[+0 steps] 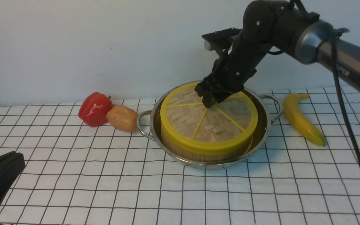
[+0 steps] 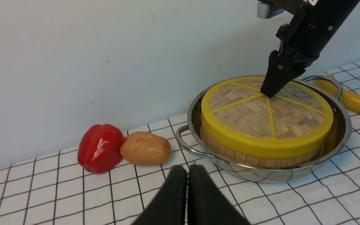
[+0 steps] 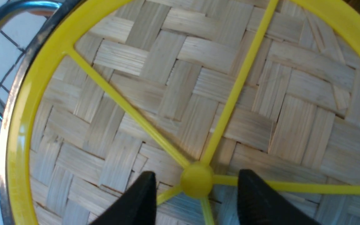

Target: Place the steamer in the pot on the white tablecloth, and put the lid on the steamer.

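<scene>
Two tools: right tool [image 1: 209,98] is hanging over the lid's centre; left tool [image 2: 187,190] is waiting high at the near left of the counter, well apart from the pot.
Lid [image 1: 209,120]: is lying flat on the steamer, its yellow rim sitting level all round.
Steamer [image 1: 198,154]: is sitting inside the pot, only its slatted wall showing under the lid.
Pot [image 1: 262,125]: is standing mid-cloth [image 1: 105,187], pepper [image 1: 95,108] and potato [image 1: 122,118] to its left, banana [image 1: 302,120] to its right.
Handling: lid is likely light and stiff, woven bamboo in a hard rim; easy to knock askew. Best hold is looking like the centre knob [image 3: 196,180]; the rim is too broad to span.
Right tool state: fingers [image 3: 136,203] are standing wide on either side of the knob, gaps showing both sides, gripping nothing; tips are close to the weave, contact unclear.
Left tool state: fingers are pressed together, empty.
Progress: both placements are looking done; a straight lift away would be keeping the lid seated.
</scene>
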Tool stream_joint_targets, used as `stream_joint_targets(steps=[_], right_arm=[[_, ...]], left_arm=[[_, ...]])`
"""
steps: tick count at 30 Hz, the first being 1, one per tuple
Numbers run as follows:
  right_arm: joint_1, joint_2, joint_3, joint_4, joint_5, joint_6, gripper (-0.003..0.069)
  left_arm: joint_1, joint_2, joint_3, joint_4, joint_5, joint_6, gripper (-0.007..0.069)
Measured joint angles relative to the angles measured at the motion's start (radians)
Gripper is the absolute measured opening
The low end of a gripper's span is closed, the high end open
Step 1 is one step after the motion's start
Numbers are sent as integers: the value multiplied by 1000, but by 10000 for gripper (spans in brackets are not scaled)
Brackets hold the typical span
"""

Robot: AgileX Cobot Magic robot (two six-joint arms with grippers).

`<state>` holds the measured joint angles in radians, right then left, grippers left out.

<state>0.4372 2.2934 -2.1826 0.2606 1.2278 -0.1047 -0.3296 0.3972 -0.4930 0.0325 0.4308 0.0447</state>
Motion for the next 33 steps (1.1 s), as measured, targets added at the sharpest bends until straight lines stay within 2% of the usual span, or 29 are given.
stream_joint_targets(steps=[2,3,6,9,12,14,18,20,21,22,23,25,28,32,33], right_arm=[[0,0,0,0,1,0,470],[0,0,0,0,1,0,470],[-3,-38,0,0,3,0,589],[-18,-109,0,8,4,0,620],[-50,-219,0,22,4,0,612],[-71,-299,0,26,3,0,581],[-129,-478,27,26,-2,11,447],[-160,-560,55,16,-2,15,350],[-177,-623,78,8,-2,15,262],[-182,-633,87,6,-2,15,250],[-197,-696,124,-4,-2,15,160],[-208,-788,186,-11,-2,6,43],[-211,-904,313,-16,-2,-34,-11],[-211,-1052,519,-16,-2,-86,-13],[-211,-1127,639,-19,-28,-97,-13]], left_arm=[[0,0,0,0,0,0,1],[0,0,0,0,0,0,1],[0,0,0,0,0,0,1],[0,0,0,0,-1,0,1],[0,0,0,0,-15,0,1],[0,0,0,0,-28,0,1],[0,2,0,1,-94,0,1],[0,4,0,2,-118,0,1],[0,4,0,6,-133,0,1],[0,4,0,7,-136,0,1],[0,4,0,13,-145,0,5],[0,4,0,26,-151,0,12],[0,5,0,52,-152,0,12],[0,5,0,66,-152,-1,12],[0,5,0,69,-152,-1,13]])
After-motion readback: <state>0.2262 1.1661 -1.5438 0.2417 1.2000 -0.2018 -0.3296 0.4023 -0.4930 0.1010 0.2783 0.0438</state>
